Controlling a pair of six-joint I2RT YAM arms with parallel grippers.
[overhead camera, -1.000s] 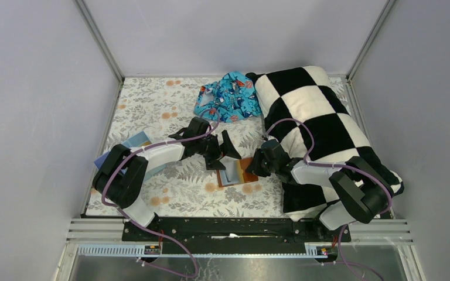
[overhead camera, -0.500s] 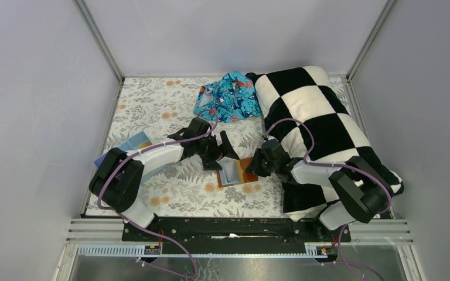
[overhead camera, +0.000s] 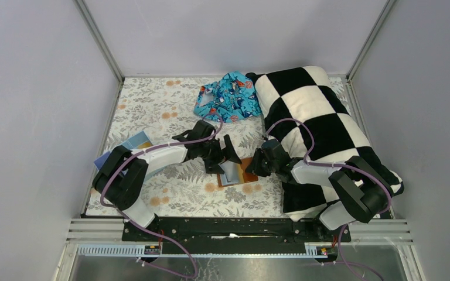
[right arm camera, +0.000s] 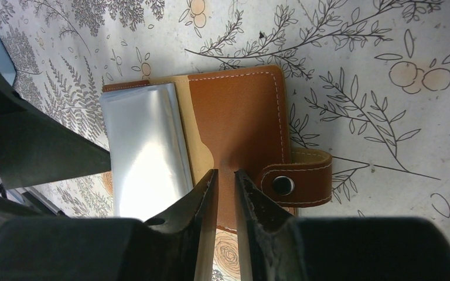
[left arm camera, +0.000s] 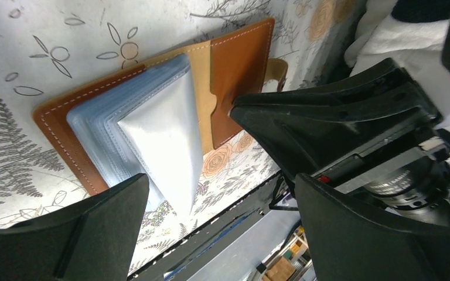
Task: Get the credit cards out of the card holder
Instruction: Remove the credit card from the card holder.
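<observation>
"Over the table, from the top camera, what stood where?"
"Card holder point(overhead camera: 245, 174) lay open on the floral cloth point(overhead camera: 152, 105), with left gripper point(overhead camera: 221, 159) and right gripper point(overhead camera: 252, 170) at either side."
"Left wrist?"
"Fingers point(left arm camera: 64, 234) spread wide, holding nothing, straddling the clear plastic sleeves inside."
"Right wrist?"
"Fingers point(right arm camera: 202, 199) nearly closed, 1 thin slit, gripping nothing, tips pinning the holder's brown half. I judged the work barely begun: next, the left should close on 1 sleeve edge."

Pillow point(overhead camera: 322, 117) walls my right edge near the card holder point(overhead camera: 248, 174); box point(overhead camera: 136, 140) at left edge; far-left corner open.
</observation>
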